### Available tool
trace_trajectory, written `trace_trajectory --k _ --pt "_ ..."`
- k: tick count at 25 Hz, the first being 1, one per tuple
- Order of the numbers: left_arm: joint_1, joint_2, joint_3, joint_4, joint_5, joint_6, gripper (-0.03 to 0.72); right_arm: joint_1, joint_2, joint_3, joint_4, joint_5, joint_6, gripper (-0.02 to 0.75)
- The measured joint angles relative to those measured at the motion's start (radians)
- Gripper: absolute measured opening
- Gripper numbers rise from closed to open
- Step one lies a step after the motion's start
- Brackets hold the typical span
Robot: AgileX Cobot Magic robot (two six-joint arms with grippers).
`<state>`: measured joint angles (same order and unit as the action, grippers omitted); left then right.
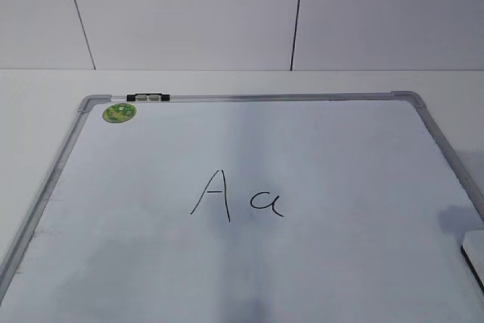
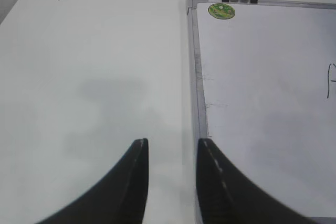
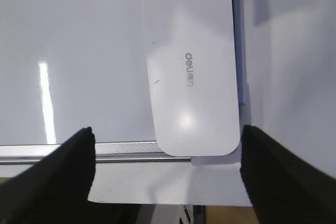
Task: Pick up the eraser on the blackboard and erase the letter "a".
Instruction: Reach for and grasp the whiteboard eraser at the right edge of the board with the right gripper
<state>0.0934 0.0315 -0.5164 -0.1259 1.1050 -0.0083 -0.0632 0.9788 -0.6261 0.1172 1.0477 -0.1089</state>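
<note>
The blackboard [image 1: 340, 164] is a white board in a grey frame lying flat on the table, with a green sticker [image 1: 119, 112] near its far left corner. A tall "A" [image 1: 213, 196] and the letter "a" [image 1: 267, 202] are written at its middle. The eraser [image 1: 474, 246] shows only as a white corner at the right edge; in the right wrist view the eraser [image 3: 191, 66] lies over the board's near right corner. My right gripper [image 3: 167, 136] is open and hovers above the eraser's near end. My left gripper [image 2: 172, 144] is open and empty over the board's left frame [image 2: 197, 72].
The white table [image 2: 94, 66] extends left of the board. A black clip [image 1: 148, 97] sits on the board's far frame. A white panelled wall [image 1: 189, 13] stands behind the table. The table's near edge [image 3: 157, 198] lies just below the board's corner.
</note>
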Motion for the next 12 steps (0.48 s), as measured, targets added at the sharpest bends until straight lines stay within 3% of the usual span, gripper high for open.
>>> trace_trajectory --k 7,12 --pt "0.000 0.000 0.000 0.000 0.000 0.000 0.235 0.000 0.000 0.000 0.002 -0.009 0.005 0.595" --pt "0.000 0.000 0.000 0.000 0.000 0.000 0.235 0.000 0.000 0.000 -0.002 -0.009 -0.051 0.623"
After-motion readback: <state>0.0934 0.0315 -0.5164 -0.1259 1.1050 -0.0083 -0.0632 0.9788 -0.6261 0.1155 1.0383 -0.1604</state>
